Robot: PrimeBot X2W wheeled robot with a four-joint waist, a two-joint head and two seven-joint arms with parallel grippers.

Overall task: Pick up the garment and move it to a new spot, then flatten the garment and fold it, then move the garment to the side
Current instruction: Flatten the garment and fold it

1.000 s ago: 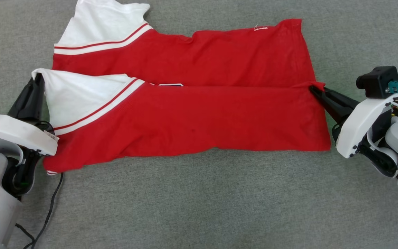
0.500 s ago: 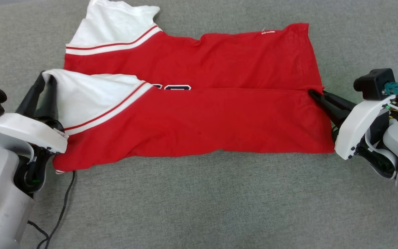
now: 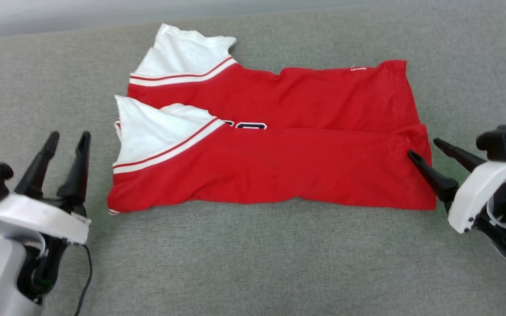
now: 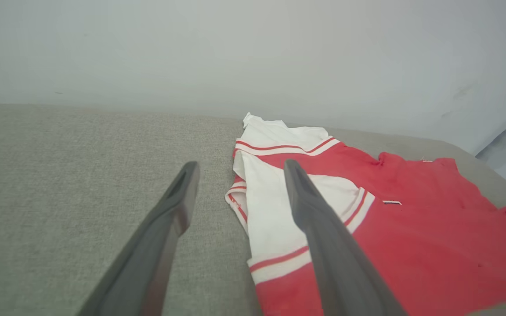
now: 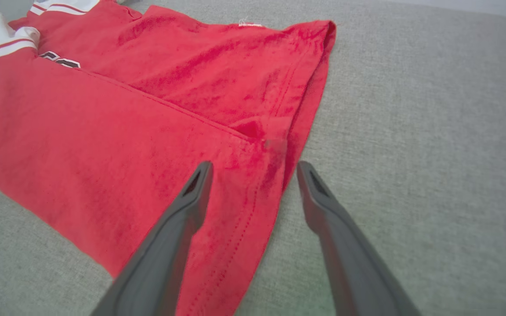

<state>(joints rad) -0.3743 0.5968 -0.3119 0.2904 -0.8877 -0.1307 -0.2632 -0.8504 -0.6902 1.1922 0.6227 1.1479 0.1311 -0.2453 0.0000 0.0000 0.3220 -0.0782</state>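
Observation:
The garment (image 3: pixel 279 149), a red T-shirt with white sleeves and striped trim, lies folded lengthwise on the grey surface, its near half laid over the far half, a bit of dark print (image 3: pixel 248 126) showing at the fold. My left gripper (image 3: pixel 69 137) stands open to the left of the sleeves, apart from the cloth; in the left wrist view the garment (image 4: pixel 389 219) lies to the right of my left gripper (image 4: pixel 240 166). My right gripper (image 3: pixel 423 146) is open at the hem's right edge, holding nothing; the right wrist view shows my right gripper (image 5: pixel 253 164) over the garment's (image 5: pixel 147 131) hem corner.
A grey fabric surface (image 3: pixel 253 263) spreads under everything, with wide room in front of the shirt. A pale wall (image 4: pixel 253 52) rises behind it. A black cable (image 3: pixel 87 272) hangs from my left arm.
Both grippers have let go of the shirt and opened: the left backed away from the white sleeve, the right drew back from the hem corner. The head view has shifted, showing more surface beyond.

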